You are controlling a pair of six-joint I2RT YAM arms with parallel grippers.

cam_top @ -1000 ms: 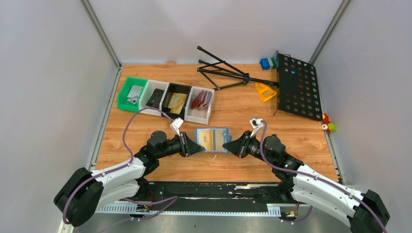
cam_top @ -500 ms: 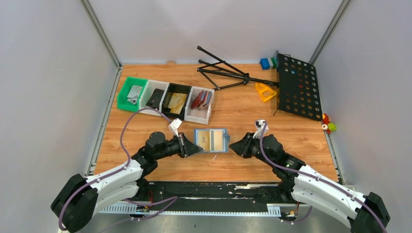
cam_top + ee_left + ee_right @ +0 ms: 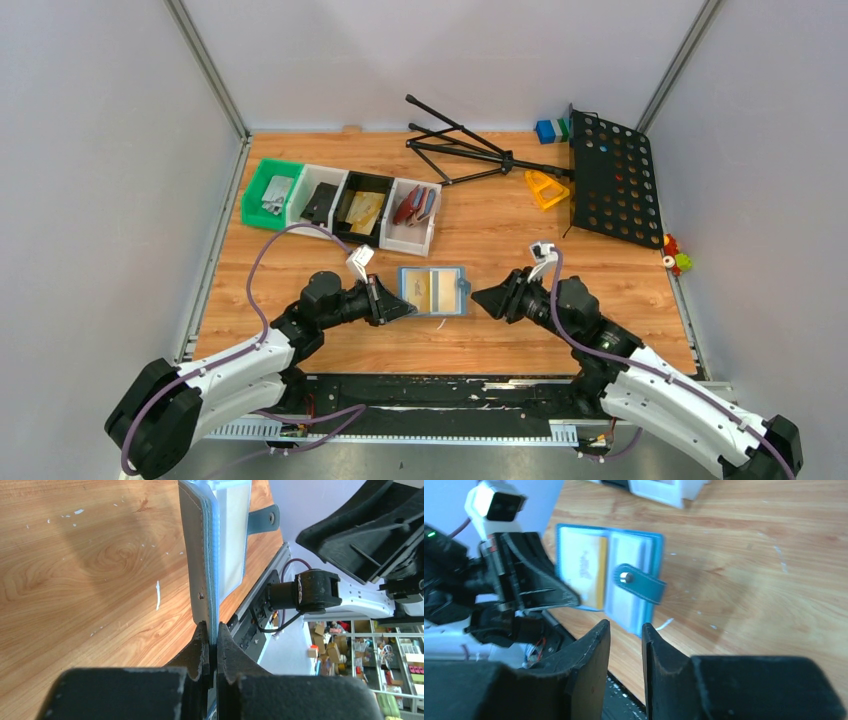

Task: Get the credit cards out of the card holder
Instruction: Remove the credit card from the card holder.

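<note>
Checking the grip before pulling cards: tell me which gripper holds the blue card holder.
The left gripper: its jaws are shut on the card holder's edge. The right gripper stands apart from it with jaws open, holding nothing.

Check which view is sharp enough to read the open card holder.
Top external: crisp, evenly lit, but the card holder is small. Left wrist: holder edge-on, left pincer a dark blur up close. Right wrist: soft all over, though the gold card shows.

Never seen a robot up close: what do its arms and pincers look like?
The left arm and right arm are white-shelled with black joints, each trailing a purple cable. The left gripper and right gripper are black, wedge-shaped, beside small white cameras.
</note>
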